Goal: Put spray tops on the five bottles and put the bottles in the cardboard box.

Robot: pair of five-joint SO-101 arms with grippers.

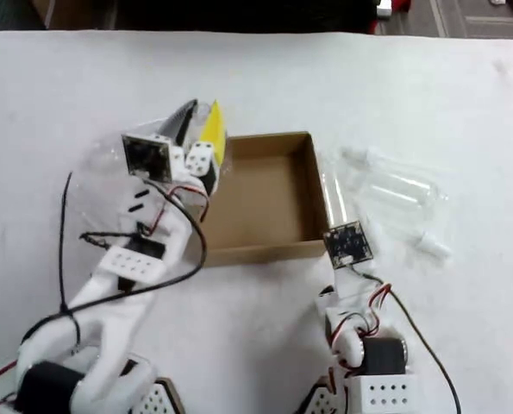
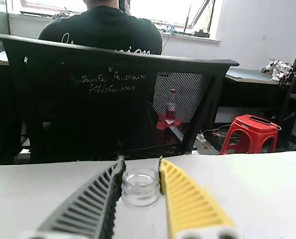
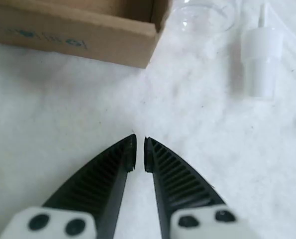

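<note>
A clear, open-necked bottle (image 2: 140,188) with no top is clenched by the neck in the left gripper (image 2: 141,167), at the far left corner of the one brown cardboard box (image 1: 256,253), probably to steady it for capping. Right of the box lie more clear bottles (image 1: 385,190), their number unclear, and two white spray tops (image 1: 434,247). The right gripper (image 3: 140,149) hangs closed and empty over the white bench (image 1: 265,78), close to one of those tops.
</note>
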